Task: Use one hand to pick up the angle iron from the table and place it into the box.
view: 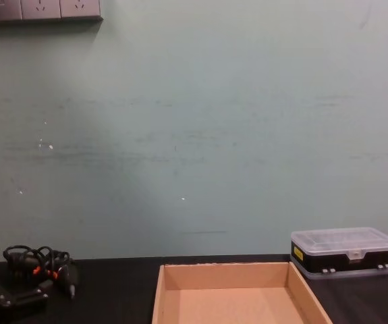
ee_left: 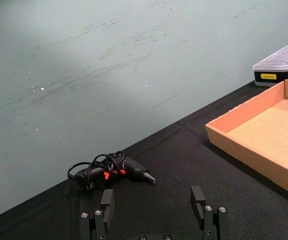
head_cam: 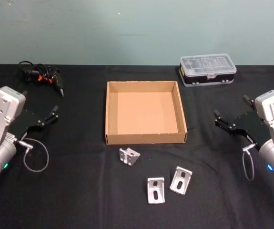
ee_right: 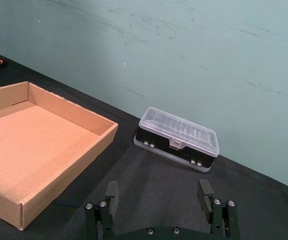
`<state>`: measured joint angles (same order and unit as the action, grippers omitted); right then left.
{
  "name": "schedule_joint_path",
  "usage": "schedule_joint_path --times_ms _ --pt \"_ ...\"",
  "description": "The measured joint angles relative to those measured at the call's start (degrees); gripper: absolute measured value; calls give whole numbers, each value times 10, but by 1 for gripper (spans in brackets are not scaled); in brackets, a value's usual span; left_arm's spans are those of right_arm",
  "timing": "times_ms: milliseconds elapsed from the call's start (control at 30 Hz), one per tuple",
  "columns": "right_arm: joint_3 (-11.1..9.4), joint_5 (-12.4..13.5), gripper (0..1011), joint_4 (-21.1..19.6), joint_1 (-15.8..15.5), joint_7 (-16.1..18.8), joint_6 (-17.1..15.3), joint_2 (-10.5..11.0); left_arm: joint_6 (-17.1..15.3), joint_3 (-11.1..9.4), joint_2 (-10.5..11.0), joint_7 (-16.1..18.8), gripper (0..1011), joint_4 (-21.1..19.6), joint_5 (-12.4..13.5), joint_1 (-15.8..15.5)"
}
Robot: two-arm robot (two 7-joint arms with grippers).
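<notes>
Three silver angle irons lie on the black table (head_cam: 79,191) in front of the box: one (head_cam: 129,156) just off the front wall, and two more (head_cam: 156,190) (head_cam: 180,180) nearer to me. The tan cardboard box (head_cam: 146,138) is empty; its walls also appear in the wrist views (ee_left: 249,157) (ee_right: 63,175) and the chest view (view: 227,270). My left gripper (head_cam: 52,115) (ee_left: 153,202) hovers open left of the box. My right gripper (head_cam: 217,119) (ee_right: 159,194) hovers open on the box's right. Neither holds anything.
A clear-lidded plastic case (head_cam: 208,69) (ee_right: 179,137) (view: 345,251) stands at the back right. A black hot glue gun with orange marks (head_cam: 40,76) (ee_left: 108,172) (view: 38,263) and a coiled cord lies at the back left. A teal wall closes the far table edge.
</notes>
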<state>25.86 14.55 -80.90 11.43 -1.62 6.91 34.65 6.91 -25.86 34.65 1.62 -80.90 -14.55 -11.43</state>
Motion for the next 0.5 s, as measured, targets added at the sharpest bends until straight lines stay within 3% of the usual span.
schedule_joint_path --times_ms 500 --pt "0 0 1002 0 0 0 0 0 0 0 0 0 1000 0 0 0"
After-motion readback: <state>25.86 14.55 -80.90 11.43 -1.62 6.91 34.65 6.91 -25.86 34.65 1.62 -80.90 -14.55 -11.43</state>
